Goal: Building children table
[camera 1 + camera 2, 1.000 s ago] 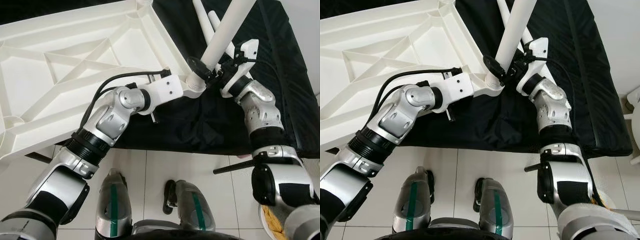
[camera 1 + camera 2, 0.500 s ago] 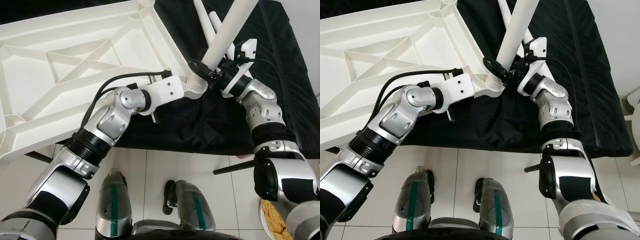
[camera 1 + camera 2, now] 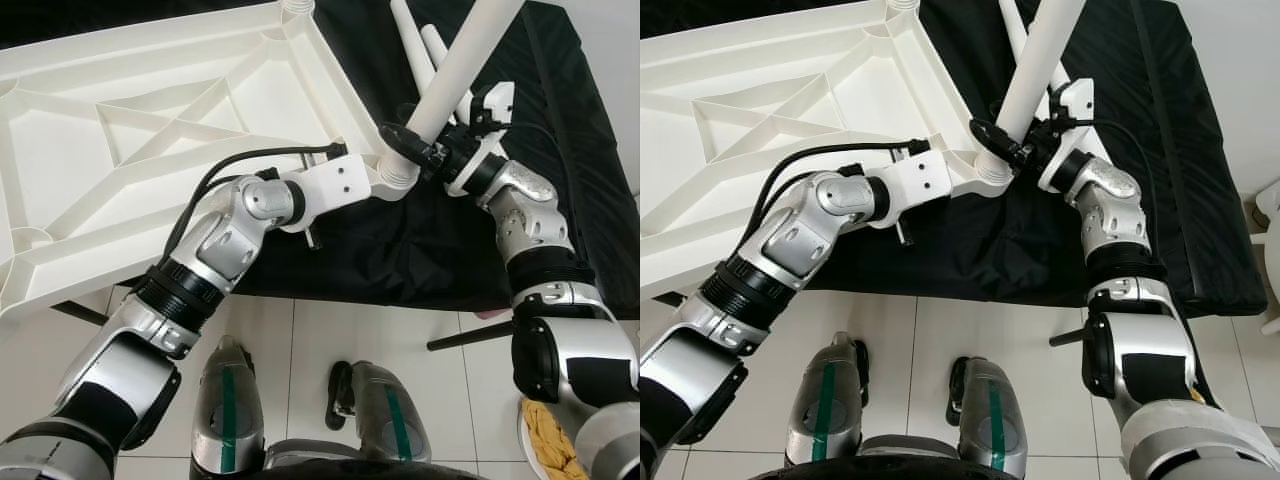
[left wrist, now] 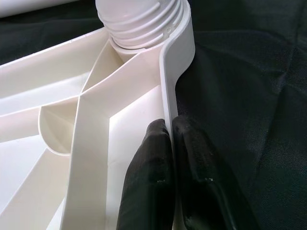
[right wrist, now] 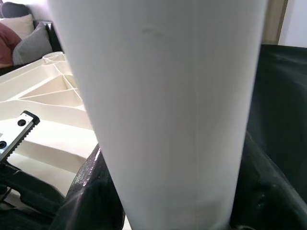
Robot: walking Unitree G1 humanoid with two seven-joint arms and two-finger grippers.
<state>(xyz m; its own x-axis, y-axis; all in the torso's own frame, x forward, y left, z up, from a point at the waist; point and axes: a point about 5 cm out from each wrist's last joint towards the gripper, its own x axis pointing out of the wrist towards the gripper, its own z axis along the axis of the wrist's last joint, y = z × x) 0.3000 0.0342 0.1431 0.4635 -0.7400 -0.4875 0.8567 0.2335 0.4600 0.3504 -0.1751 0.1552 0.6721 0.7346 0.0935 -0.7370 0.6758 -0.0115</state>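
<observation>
A white plastic tabletop [image 3: 150, 130] lies upside down, ribbed side up, partly on a black mat [image 3: 560, 120]. My left gripper [image 4: 169, 125] is shut on the tabletop's thin rim [image 4: 168, 86], just short of the threaded corner socket [image 3: 398, 172]. A white tubular leg [image 3: 460, 70] rises at a slant out of that socket. My right gripper [image 3: 425, 150] is shut on the leg's lower end, one black finger [image 5: 91, 191] on each side of the tube [image 5: 163, 96].
Two more white legs [image 3: 420, 45] lie on the mat behind the socket. A black rod [image 3: 470, 335] lies on the tiled floor by my right leg, and a yellow thing [image 3: 550, 450] sits at the lower right. Cushions [image 5: 24, 33] lie beyond the tabletop.
My right wrist has turned a little around the leg, which now leans slightly further right. The left gripper keeps its hold on the rim.
</observation>
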